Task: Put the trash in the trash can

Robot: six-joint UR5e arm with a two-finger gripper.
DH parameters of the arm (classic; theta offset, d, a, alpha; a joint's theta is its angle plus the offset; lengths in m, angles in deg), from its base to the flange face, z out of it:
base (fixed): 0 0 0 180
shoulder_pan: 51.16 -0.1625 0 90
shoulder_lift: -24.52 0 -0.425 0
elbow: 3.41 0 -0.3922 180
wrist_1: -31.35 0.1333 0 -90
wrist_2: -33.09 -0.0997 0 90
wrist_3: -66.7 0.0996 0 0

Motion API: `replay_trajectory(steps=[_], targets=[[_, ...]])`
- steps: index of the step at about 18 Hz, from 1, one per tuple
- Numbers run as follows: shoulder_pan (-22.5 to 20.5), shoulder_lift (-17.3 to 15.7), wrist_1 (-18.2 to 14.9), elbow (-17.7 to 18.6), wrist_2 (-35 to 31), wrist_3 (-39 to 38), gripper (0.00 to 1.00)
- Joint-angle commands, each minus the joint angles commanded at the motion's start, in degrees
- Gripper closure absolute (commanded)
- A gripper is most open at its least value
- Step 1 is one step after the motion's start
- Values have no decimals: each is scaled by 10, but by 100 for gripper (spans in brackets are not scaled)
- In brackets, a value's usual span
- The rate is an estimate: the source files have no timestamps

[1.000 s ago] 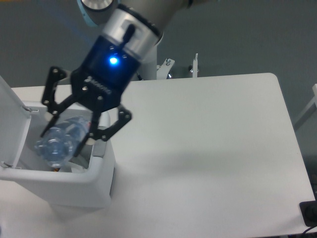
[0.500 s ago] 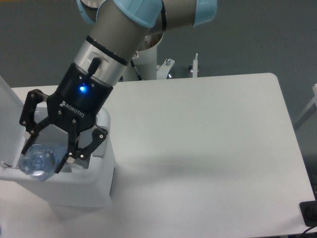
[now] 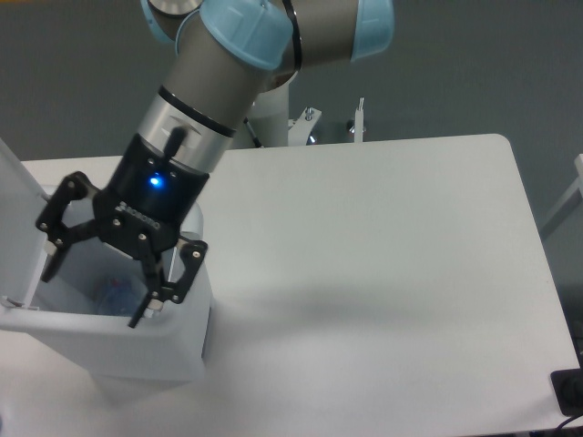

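Note:
The white trash can [image 3: 173, 350] stands at the table's left edge with its lid [image 3: 18, 209] swung up. My gripper [image 3: 96, 291] hangs over the can's opening with its fingers spread wide and nothing between them. The crushed clear plastic bottle [image 3: 117, 293] lies inside the can, seen faintly as a bluish shape below the fingers. The small white wrapper is not visible.
The white table [image 3: 383, 255] stretches to the right of the can. Metal mounting brackets [image 3: 310, 127] stand at the table's far edge by the arm's base. A dark object [image 3: 569, 391] sits at the lower right corner.
The gripper moved down over the can while holding the bottle, then opened. The bottle dropped from the fingers into the can.

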Motion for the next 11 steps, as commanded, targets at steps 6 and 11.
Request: replay_trajectory(steps=[6, 11], targets=[[-91, 2, 0, 26, -11, 16, 0], [-150, 18, -5, 45, -15, 117, 0]])
